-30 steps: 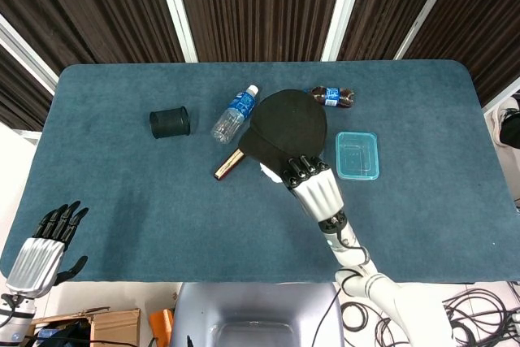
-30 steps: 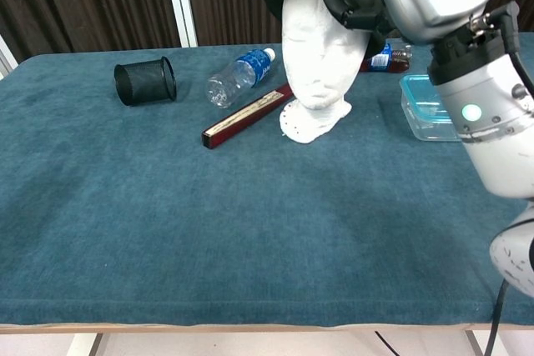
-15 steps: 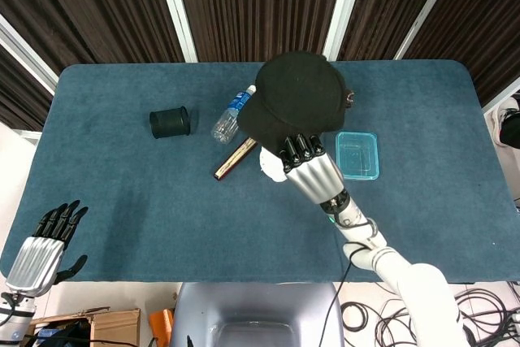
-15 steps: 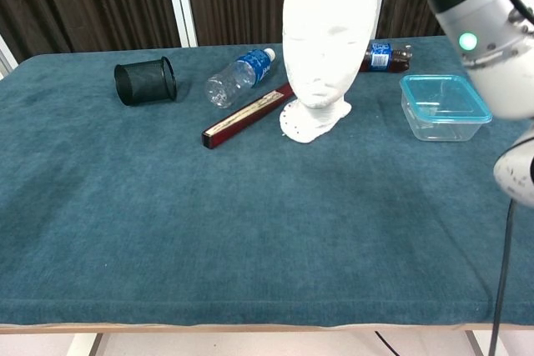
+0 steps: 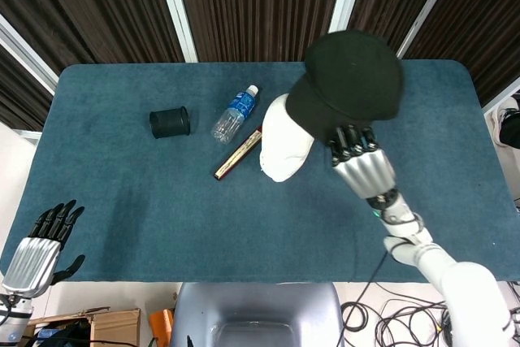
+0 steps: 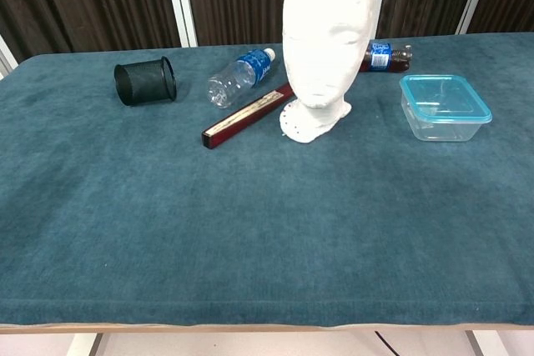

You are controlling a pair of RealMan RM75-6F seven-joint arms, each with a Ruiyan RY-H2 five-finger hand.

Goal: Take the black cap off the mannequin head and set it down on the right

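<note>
The black cap [image 5: 351,76] hangs in the air in the head view, up and to the right of the mannequin head [image 5: 284,147], and my right hand [image 5: 359,162] grips its near edge. The white mannequin head [image 6: 324,43] stands bare and upright on the table in the chest view. The chest view shows neither the cap nor my right hand. My left hand [image 5: 36,247] rests open off the table's near left corner, far from everything.
A black mesh cup [image 5: 170,123], a water bottle [image 5: 236,113] and a dark red flat box [image 5: 238,153] lie left of the mannequin head. A clear blue-rimmed container [image 6: 444,107] and a dark soda bottle [image 6: 385,57] sit to its right, hidden under the cap in the head view.
My right hand has lifted the cap off the mannequin head and carried it up and to the right. The head now stands bare. The left hand has barely moved.
</note>
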